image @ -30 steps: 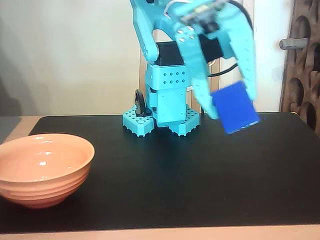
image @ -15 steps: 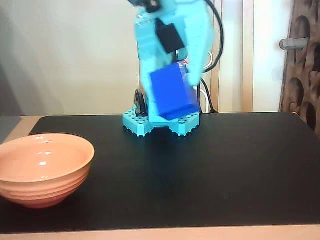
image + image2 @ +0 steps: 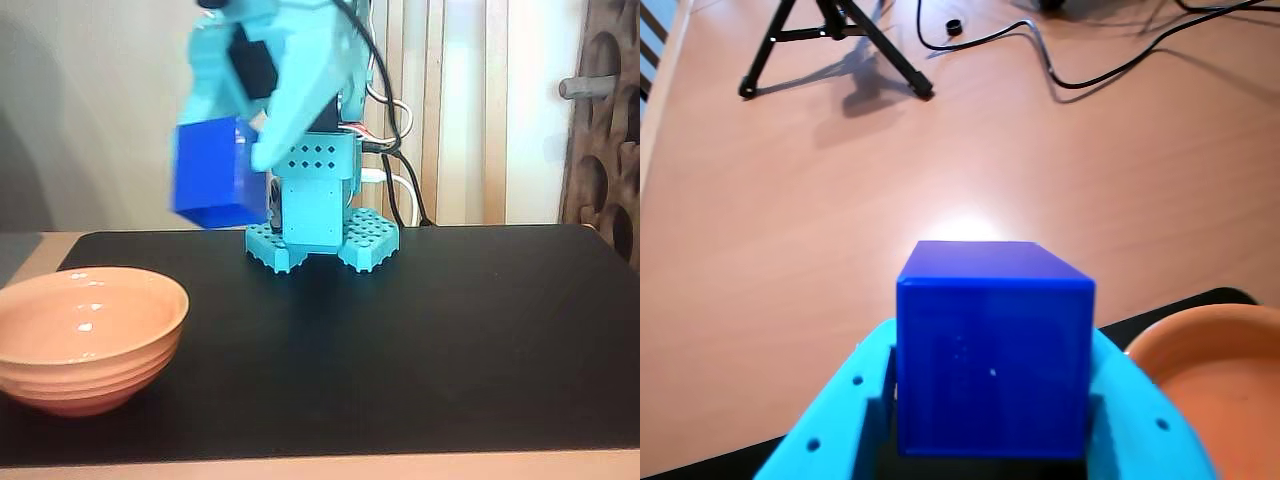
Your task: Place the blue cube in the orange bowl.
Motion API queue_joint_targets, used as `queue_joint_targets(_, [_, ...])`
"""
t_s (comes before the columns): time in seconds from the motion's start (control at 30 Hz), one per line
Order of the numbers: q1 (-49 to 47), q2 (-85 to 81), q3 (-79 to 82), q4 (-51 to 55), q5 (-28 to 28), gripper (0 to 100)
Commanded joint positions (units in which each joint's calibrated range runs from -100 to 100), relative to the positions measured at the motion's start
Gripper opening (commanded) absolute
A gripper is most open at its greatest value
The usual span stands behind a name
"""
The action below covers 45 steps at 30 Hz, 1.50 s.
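The fingers (image 3: 235,165) are clamping the cube (image 3: 213,172) high above the surface (image 3: 450,340); the bowl (image 3: 85,338) is lying below, leftward in the fixed view.

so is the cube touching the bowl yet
Apart. The fixed view shows the cube held in the air by the gripper, well above the bowl.
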Motion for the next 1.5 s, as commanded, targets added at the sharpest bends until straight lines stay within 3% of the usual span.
queue_joint_targets(0.0, [4.3,-1.6,-1.4,-1.4,1.6,16])
queue_joint_targets(0.5, [15.4,0.4,0.9,-1.9,3.9,16])
queue_joint_targets(1.47, [20.2,16.0,0.6,-2.0,4.9,15])
